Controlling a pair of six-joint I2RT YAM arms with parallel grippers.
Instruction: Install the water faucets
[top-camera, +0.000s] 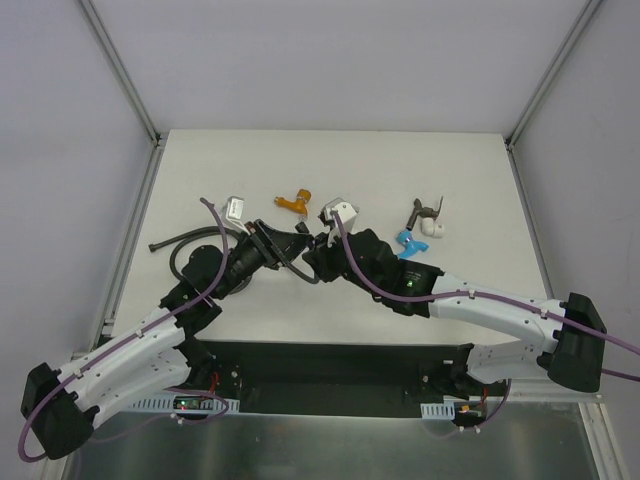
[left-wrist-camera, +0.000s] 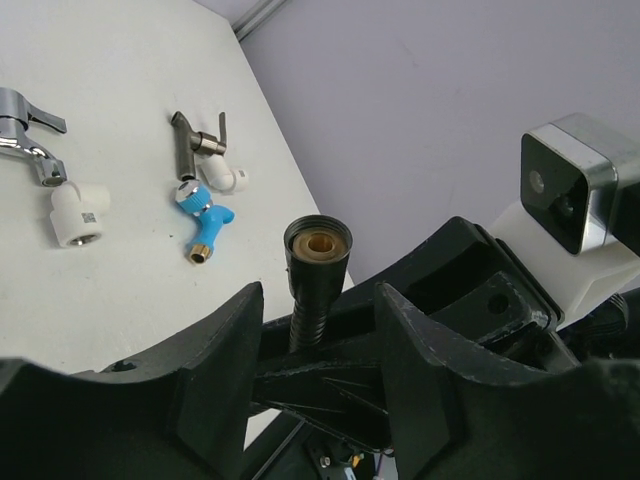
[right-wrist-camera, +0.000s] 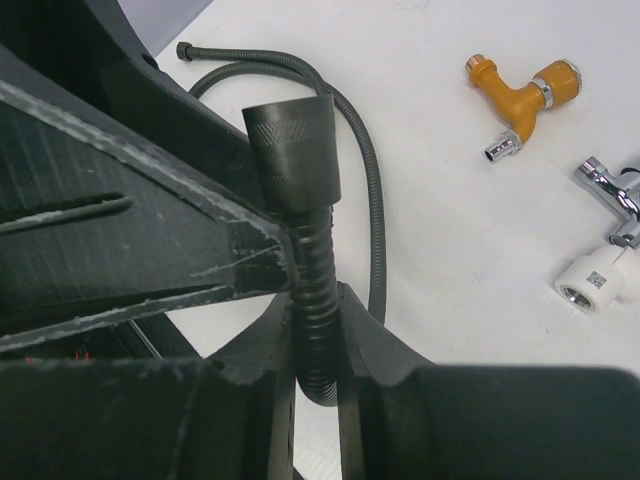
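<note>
My right gripper (right-wrist-camera: 320, 312) is shut on the ribbed neck of the dark flexible hose (right-wrist-camera: 318, 270), just below its end nut (right-wrist-camera: 295, 150). My left gripper (left-wrist-camera: 318, 300) straddles the same neck, jaws open with a gap on each side; the nut's brass-lined mouth (left-wrist-camera: 318, 243) faces the camera. Both grippers meet above mid-table, left (top-camera: 282, 245) and right (top-camera: 308, 255). On the table lie the orange faucet (right-wrist-camera: 520, 95), the chrome faucet (left-wrist-camera: 25, 135) on a white elbow (left-wrist-camera: 80, 215), the blue faucet (left-wrist-camera: 203, 218) and the dark faucet (left-wrist-camera: 190, 140).
The rest of the hose (top-camera: 185, 240) curls on the table to the left of the grippers. A second white elbow (top-camera: 435, 230) lies by the dark faucet at the right. The orange faucet (top-camera: 295, 202) lies just behind the grippers.
</note>
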